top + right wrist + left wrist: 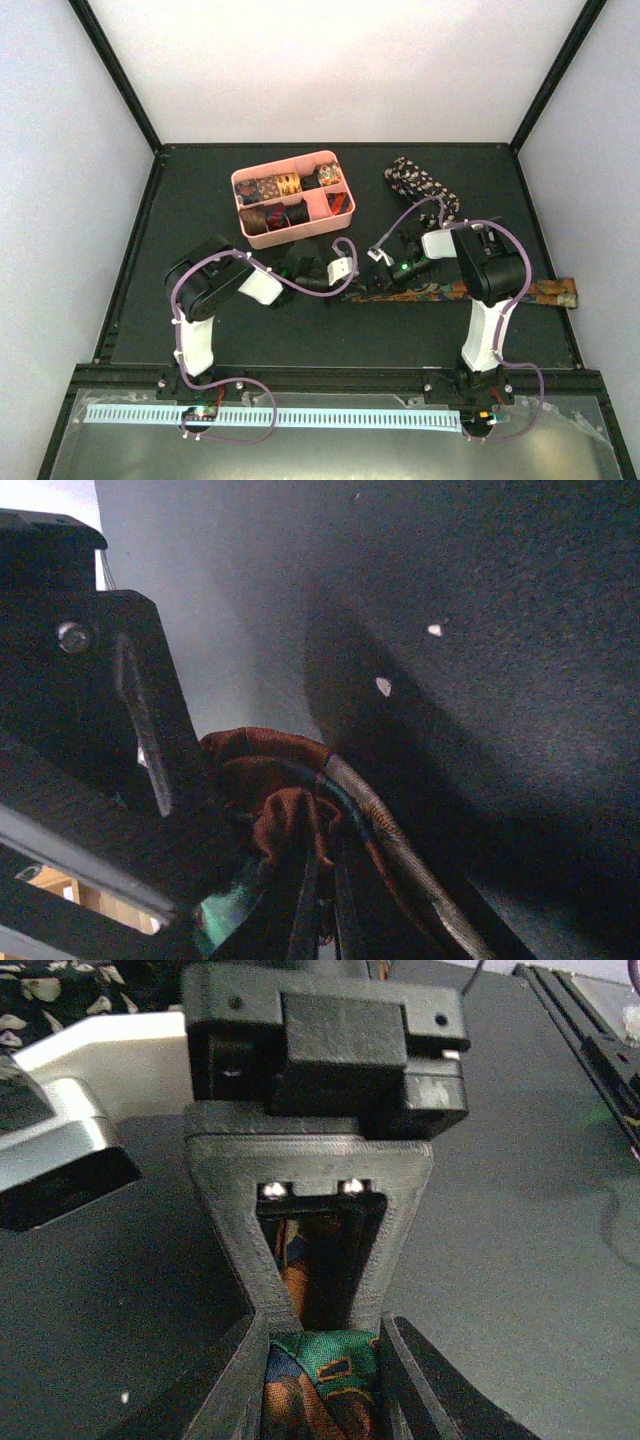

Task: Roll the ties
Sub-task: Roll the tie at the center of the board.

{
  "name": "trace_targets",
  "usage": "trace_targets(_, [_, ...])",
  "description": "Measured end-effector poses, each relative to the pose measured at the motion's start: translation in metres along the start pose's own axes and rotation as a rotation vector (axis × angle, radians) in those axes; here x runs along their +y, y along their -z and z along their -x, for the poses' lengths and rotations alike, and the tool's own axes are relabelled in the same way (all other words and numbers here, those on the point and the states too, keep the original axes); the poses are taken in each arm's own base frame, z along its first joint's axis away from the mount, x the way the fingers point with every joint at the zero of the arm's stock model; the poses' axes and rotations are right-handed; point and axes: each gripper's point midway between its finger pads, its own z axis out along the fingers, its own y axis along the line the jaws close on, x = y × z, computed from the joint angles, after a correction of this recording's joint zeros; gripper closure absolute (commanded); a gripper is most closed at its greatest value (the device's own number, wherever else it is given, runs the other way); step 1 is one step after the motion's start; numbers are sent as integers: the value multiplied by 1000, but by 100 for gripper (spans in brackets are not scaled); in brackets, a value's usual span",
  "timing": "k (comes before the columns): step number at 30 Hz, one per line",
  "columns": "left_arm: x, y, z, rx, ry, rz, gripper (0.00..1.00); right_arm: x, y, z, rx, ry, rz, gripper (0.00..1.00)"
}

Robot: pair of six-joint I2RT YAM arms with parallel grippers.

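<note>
- Your left claw (324, 1360) is pinched narrow on the left end of the patterned tie (545, 292). Green and orange cloth fills the gap between its fingers.
- Your right claw (318, 1300) meets it tip to tip, closed on the same tie.
- The rest of that tie lies flat on the table (300, 330), running to the right edge of the top view.
- The speckled tie (425, 185) lies bunched at upper right.
- Rolled ties (275, 187) sit in the pink tray (340, 207), upper centre.
</note>
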Motion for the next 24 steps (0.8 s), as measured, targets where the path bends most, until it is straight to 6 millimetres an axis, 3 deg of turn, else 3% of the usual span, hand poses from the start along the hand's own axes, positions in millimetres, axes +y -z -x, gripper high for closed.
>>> trace_targets(12, [-1,-2,-20,82,-69,2,68,2,4,0,-3,-2,-4,82])
trace_targets(17, [-1,-4,-30,132,-90,6,69,1,13,2,-10,-21,-8,78])
trace_targets(21, [-2,-6,-31,150,-111,7,69,-1,23,4,-28,-24,-19,67])
trace_targets(24, [-2,-8,-30,158,-122,9,69,5,31,7,-51,3,-21,66])
